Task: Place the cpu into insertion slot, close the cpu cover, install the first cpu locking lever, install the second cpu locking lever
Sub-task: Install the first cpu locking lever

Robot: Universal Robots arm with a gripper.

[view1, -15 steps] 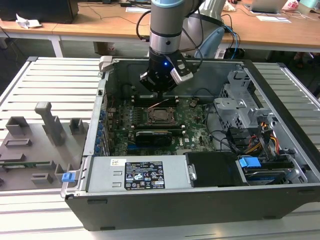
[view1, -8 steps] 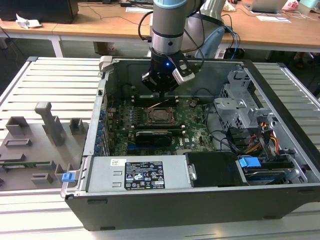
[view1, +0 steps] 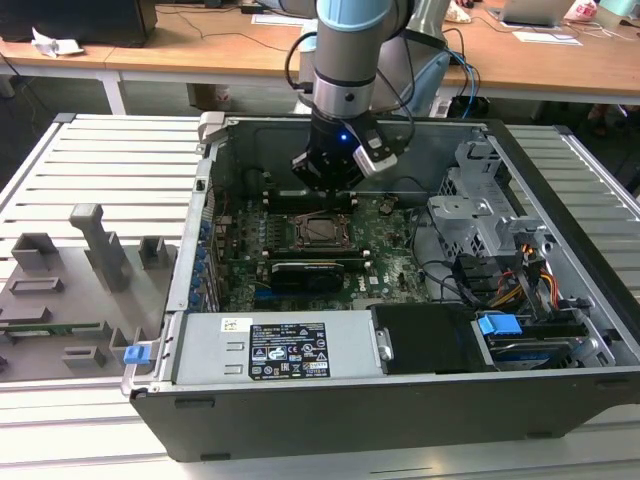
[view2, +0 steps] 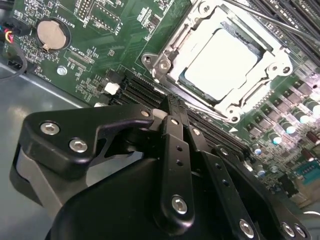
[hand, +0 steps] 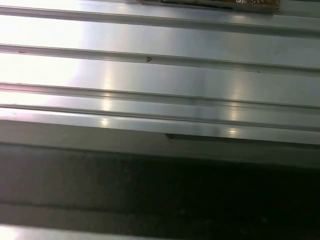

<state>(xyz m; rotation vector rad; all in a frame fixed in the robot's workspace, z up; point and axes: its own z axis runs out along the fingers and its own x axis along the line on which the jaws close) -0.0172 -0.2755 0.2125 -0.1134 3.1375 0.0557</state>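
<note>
Gripper (view2: 172, 107) hangs above the board just beside the slot (view2: 225, 60), fingers pinched together, nothing held

In the second wrist view the cpu (view2: 222, 62) sits in the slot with the cover (view2: 272, 62) down around it, bright top showing through the window; a thin lever rod (view2: 270, 20) runs past the far edge, can't tell if it's latched. In the exterior view the gripper (view1: 325, 180) is inside the case (view1: 560, 270), over the socket's far side. Risk: fingertips are close to the black connector rows (view2: 145, 92) next to the socket, so a slightly off descent would hit them or glance off the cover rim instead of catching a lever
</note>
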